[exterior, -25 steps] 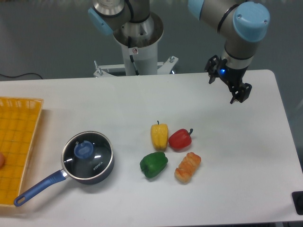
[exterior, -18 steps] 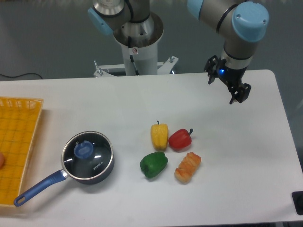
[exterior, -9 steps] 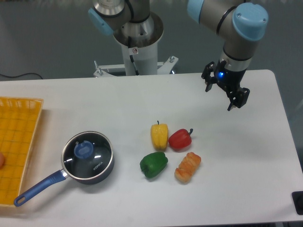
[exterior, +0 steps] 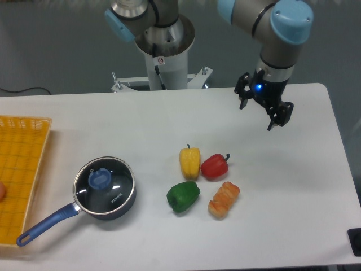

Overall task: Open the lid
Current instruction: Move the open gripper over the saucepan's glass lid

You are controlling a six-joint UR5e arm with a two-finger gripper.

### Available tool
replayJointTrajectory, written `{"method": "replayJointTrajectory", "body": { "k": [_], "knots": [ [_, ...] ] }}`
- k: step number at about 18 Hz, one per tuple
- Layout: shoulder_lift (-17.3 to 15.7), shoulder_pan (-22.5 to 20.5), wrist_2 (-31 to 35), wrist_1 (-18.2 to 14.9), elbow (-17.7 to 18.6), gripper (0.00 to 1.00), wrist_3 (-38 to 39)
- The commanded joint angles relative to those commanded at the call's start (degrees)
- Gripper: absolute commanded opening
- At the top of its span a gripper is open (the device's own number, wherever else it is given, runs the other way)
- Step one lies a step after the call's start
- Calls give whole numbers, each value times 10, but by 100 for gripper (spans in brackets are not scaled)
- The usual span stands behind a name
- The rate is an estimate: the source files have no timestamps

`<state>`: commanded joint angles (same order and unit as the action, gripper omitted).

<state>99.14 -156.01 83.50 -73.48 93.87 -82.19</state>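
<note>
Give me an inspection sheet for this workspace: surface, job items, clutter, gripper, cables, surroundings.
Surface: white table, no spills seen.
Job items: lid seated on the saucepan, blue knob up.
Clutter: yellow pepper, red pepper, green pepper, orange food piece; yellow basket at left edge.
Gripper: gripper open, empty, above the table's far right, far from the lid.
Cables: black cable behind the table, left.
Surroundings: robot base, grey floor.

Colours on the white table (exterior: pixel 293 186)
Lid (exterior: pixel 105 184) clear, blue knob; pan (exterior: pixel 113 204) dark, blue handle; peppers yellow (exterior: pixel 189 161), red (exterior: pixel 214 166), green (exterior: pixel 183 196); basket (exterior: pixel 21 169) orange-yellow grid; claw (exterior: pixel 260 109) black.
</note>
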Motion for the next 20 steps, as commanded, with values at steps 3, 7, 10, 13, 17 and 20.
{"method": "replayJointTrajectory", "body": {
  "k": [3, 7, 10, 13, 17, 20],
  "knots": [
    [-1, 24, 0, 1, 1, 100, 28],
    [-7, 54, 0, 3, 4, 100, 79],
    [-7, 76, 1, 5, 9, 100, 112],
    [-11, 95, 0, 6, 10, 100, 116],
    [-11, 129, 15, 8, 11, 100, 128],
    [-10, 149, 21, 8, 11, 100, 128]
  ]
}}
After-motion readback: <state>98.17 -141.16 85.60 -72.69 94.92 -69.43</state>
